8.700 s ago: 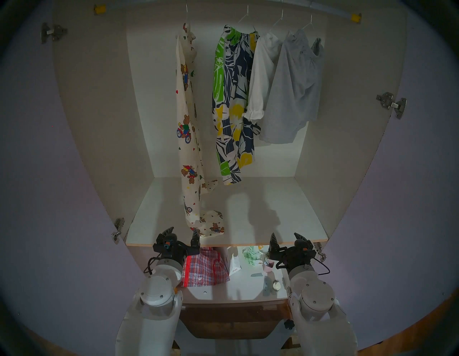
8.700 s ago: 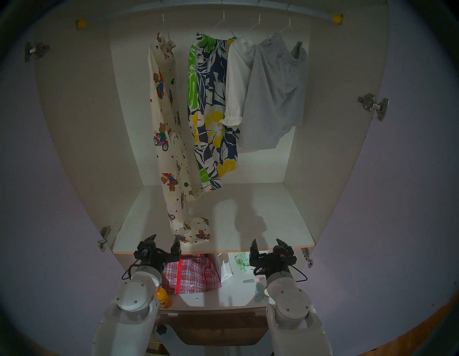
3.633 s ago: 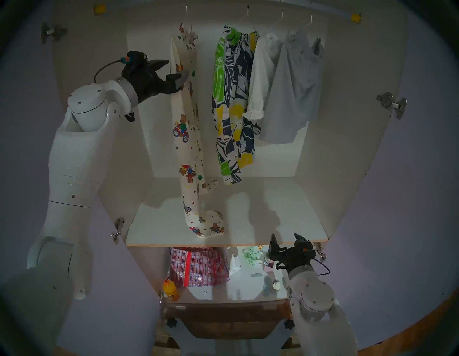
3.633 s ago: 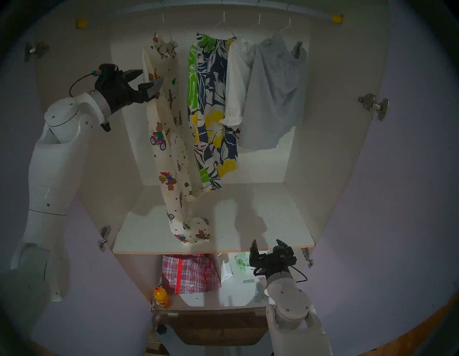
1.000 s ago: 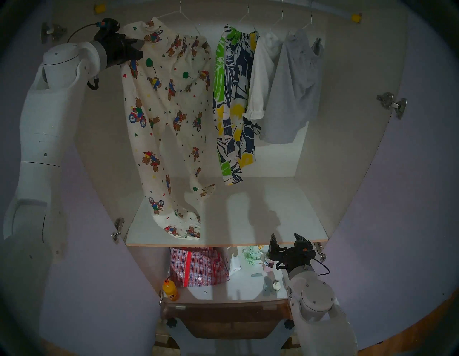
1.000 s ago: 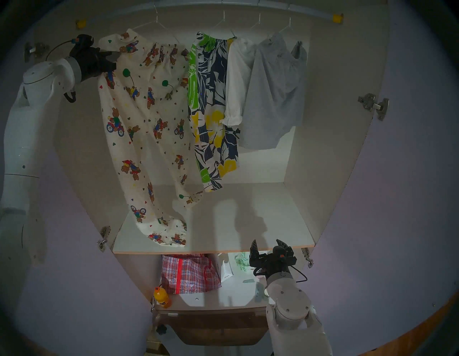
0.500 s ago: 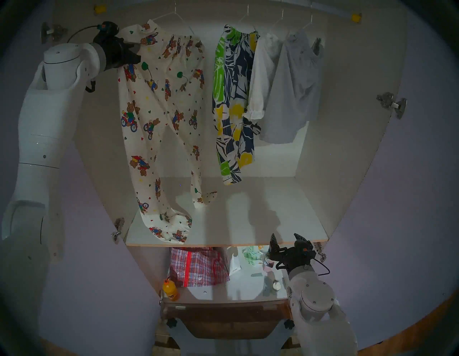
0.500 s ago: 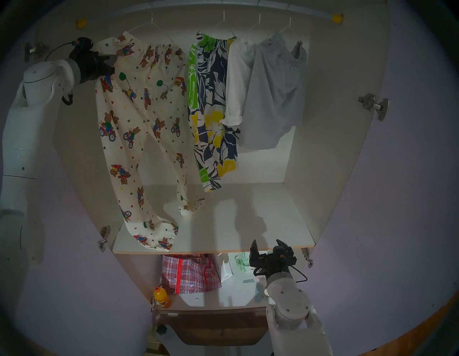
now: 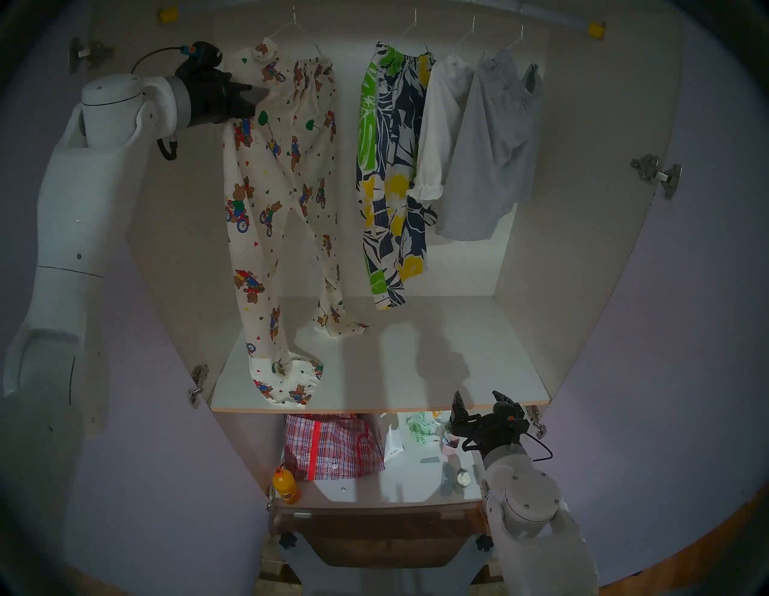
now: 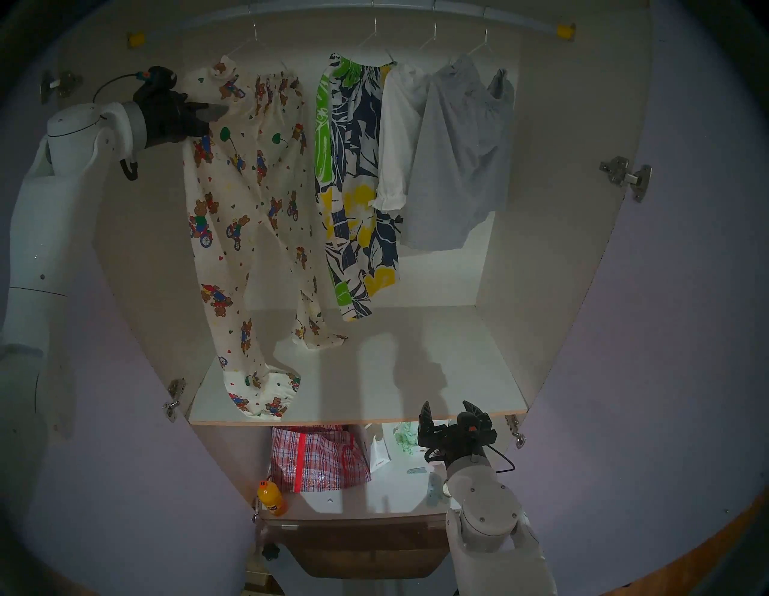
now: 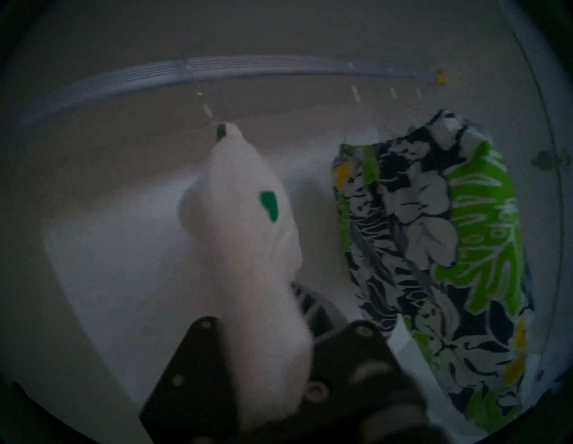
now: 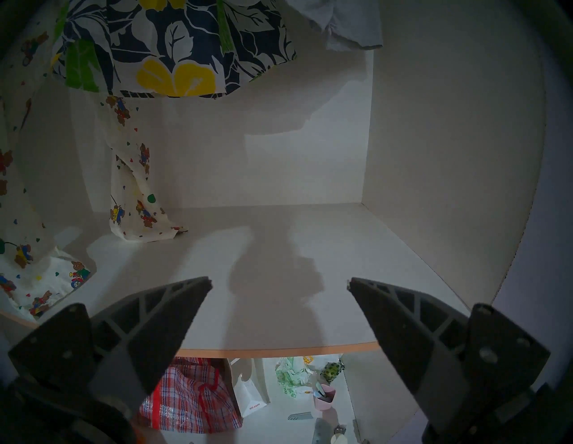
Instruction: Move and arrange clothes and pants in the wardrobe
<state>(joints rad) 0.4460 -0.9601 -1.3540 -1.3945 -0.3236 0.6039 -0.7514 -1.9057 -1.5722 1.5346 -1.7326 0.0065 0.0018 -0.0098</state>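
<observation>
Cream teddy-bear pants (image 9: 283,175) hang from a wire hanger at the left of the wardrobe's grey rail (image 9: 553,18), and their legs trail onto the white shelf (image 9: 457,374). My left gripper (image 9: 258,93) is shut on the left end of their waistband; in the left wrist view the cream fabric (image 11: 245,217) runs out between the fingers. To the right hang the leaf-print pants (image 9: 389,166), the white shirt (image 9: 435,125) and the grey T-shirt (image 9: 487,158). My right gripper (image 9: 480,397) is open and empty at the shelf's front right edge (image 12: 279,352).
Under the shelf sit a red plaid bag (image 9: 333,447), an orange bottle (image 9: 286,485), a white paper bag (image 9: 393,443) and small clutter. Lilac doors stand open on both sides, with steel hinges (image 9: 655,172). My left arm reaches in past the left side wall.
My left gripper has moved right and slightly down with the waistband, so the teddy-bear pants hang narrower than when spread wide a second ago. The right arm has not moved.
</observation>
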